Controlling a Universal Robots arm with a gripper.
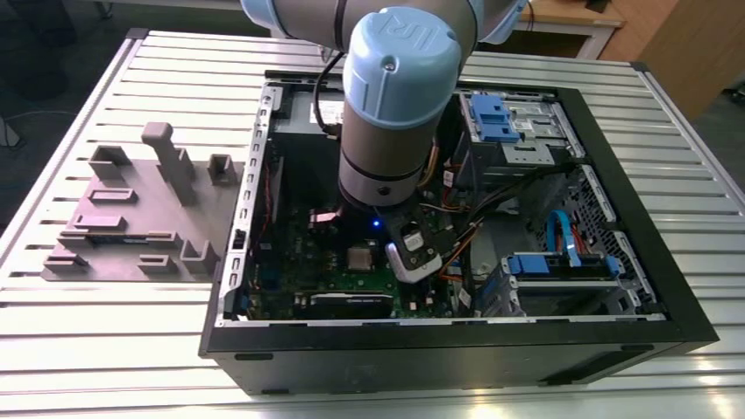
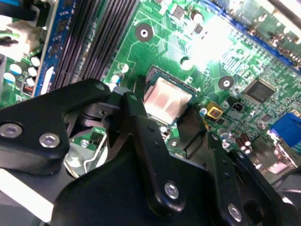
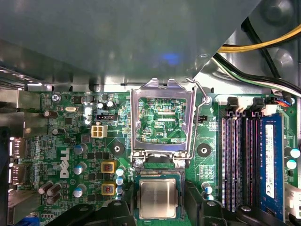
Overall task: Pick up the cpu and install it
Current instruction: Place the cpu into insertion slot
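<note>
Grey plastic fixture tray (image 1: 128, 218) lies near the slatted metal worktop's (image 1: 93, 349) edge at the exterior view's left, beside the open computer case (image 1: 466, 353). Inside it, the arm (image 1: 396, 105) hangs over the green motherboard (image 3: 70, 141). Its black jaws stand spread, a finger (image 2: 136, 127) on each side of the cpu (image 2: 165, 98), which lies flat in its socket beside the swung-open retention frame (image 3: 135, 122). Memory slots (image 3: 235, 160) run alongside.

Robotics lab: open computer case (image 1: 385, 358) on slatted metal table (image 1: 117, 349).
</note>
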